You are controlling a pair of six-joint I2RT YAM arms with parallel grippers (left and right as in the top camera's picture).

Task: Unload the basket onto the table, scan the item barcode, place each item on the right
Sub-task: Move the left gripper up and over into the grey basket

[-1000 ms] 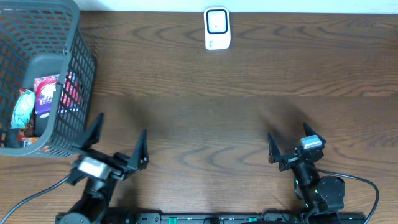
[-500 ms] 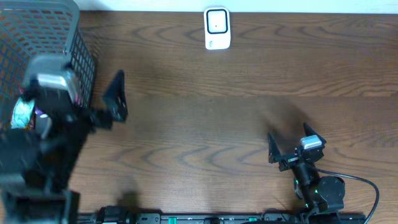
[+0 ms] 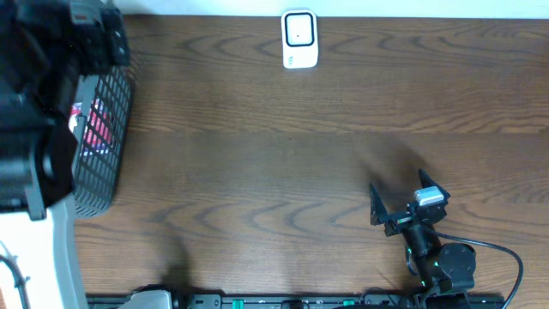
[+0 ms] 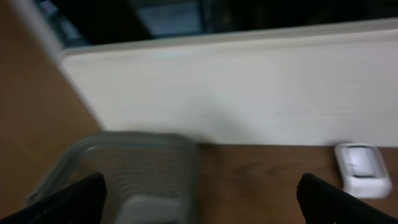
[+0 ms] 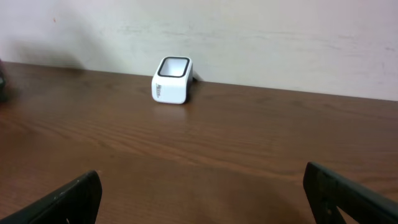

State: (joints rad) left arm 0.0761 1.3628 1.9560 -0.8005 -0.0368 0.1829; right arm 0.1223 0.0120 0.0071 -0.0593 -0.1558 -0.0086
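Patience pays: left claw (image 4: 202, 200), spread wide above the basket (image 3: 101, 176), should descend straight onto one pink packet (image 3: 98, 129) inside it, clear of the mesh wall.

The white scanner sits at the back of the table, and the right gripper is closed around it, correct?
No. The white scanner sits at the back of the table, but the right gripper is open and empty, far from it near the front edge; the overhead view shows this.
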